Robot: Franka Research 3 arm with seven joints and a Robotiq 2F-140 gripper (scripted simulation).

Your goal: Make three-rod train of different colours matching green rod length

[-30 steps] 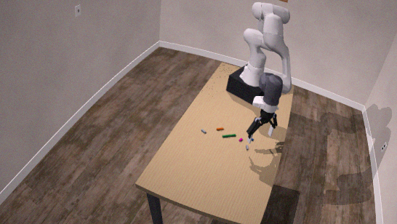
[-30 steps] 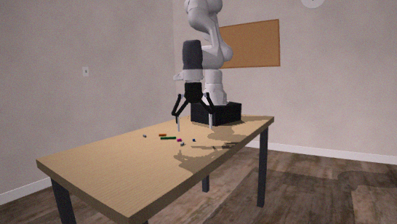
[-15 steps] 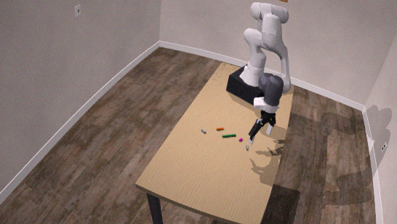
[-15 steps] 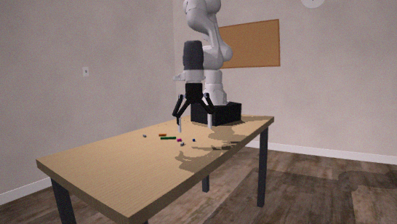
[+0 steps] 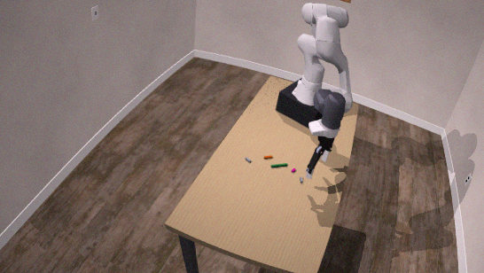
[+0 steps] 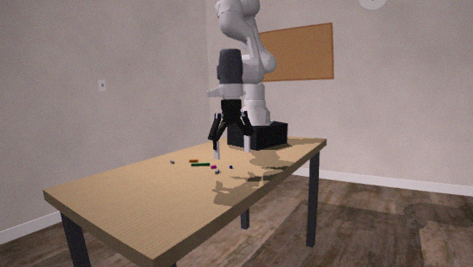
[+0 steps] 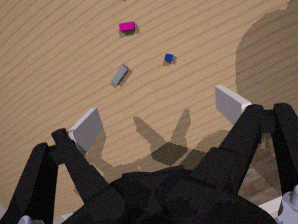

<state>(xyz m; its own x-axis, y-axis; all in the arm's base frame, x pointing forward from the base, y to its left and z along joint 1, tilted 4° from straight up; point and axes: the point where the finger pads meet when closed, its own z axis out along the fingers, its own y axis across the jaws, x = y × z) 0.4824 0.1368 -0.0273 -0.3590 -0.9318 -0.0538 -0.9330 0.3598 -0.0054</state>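
Overhead, we hold our gripper (image 5: 318, 166) (image 6: 231, 155) (image 7: 156, 107) with jaws spread wide, near the blue rod (image 6: 230, 166) (image 7: 169, 58) on the table (image 5: 248, 199) (image 6: 143, 195) (image 7: 165, 95).
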